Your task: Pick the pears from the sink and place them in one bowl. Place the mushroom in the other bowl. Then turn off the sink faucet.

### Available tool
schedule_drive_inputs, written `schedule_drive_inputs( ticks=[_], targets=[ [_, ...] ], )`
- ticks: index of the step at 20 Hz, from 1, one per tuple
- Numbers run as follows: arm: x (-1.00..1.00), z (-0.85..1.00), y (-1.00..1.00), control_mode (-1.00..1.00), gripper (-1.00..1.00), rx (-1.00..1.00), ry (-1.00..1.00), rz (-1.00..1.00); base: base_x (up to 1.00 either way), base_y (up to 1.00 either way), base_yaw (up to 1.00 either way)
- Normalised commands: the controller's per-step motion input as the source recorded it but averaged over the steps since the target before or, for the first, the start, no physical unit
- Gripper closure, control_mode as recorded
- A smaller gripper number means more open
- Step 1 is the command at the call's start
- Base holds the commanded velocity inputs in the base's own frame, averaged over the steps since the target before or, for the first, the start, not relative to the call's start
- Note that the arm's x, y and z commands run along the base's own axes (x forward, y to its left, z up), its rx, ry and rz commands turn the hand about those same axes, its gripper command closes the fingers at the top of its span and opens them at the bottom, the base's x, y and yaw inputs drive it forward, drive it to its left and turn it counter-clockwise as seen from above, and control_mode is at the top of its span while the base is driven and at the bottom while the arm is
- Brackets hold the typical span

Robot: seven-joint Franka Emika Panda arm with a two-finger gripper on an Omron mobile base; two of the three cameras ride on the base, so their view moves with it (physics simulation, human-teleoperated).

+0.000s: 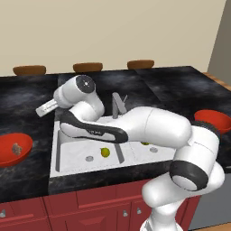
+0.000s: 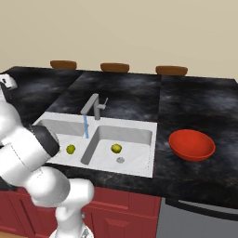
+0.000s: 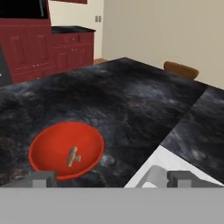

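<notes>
The mushroom (image 3: pixel 73 156), a small tan lump, lies inside the left red bowl (image 3: pixel 48 144), also seen as the mushroom (image 1: pixel 17 148) in the bowl (image 1: pixel 6 152). One pear (image 1: pixel 105 152) sits in the left basin of the white sink (image 1: pixel 72 149). The other pear (image 2: pixel 116 148) is in the right basin. My gripper (image 3: pixel 111 179) hangs open and empty over the counter between the left bowl and the sink's far left corner. The grey faucet (image 2: pixel 93 106) runs a thin blue stream (image 2: pixel 86 126). The right red bowl (image 2: pixel 191 144) holds nothing.
Black marbled counter (image 2: pixel 195 102) surrounds the sink. Three brown stool tops (image 1: pixel 88 66) line the far edge. My arm (image 1: pixel 153 126) crosses above the sink's back half. Red cabinets (image 3: pixel 43 48) stand in the distance.
</notes>
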Motion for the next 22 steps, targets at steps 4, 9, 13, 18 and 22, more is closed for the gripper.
schedule_drive_inputs(
  ticks=[4, 9, 13, 18, 22],
  targets=[
    [-0.23, 0.05, -0.62, -1.00, -1.00, 0.00, 0.05, -0.06, 0.00, 0.00, 0.00],
    [-0.26, 0.06, -0.50, -1.00, -1.00, 0.00, 0.09, -0.13, 0.00, 0.00, 0.00],
    [-0.26, 0.02, -0.39, -1.00, -1.00, 0.00, 0.11, -0.22, 0.00, 0.00, 0.00],
    [-0.23, 0.00, -0.43, -1.00, -1.00, 0.00, 0.11, -0.21, 0.00, 0.00, 0.00],
    [-0.11, 0.00, -0.57, -1.00, -1.00, 0.00, 0.10, -0.13, 0.00, 0.00, 0.00]
  ],
)
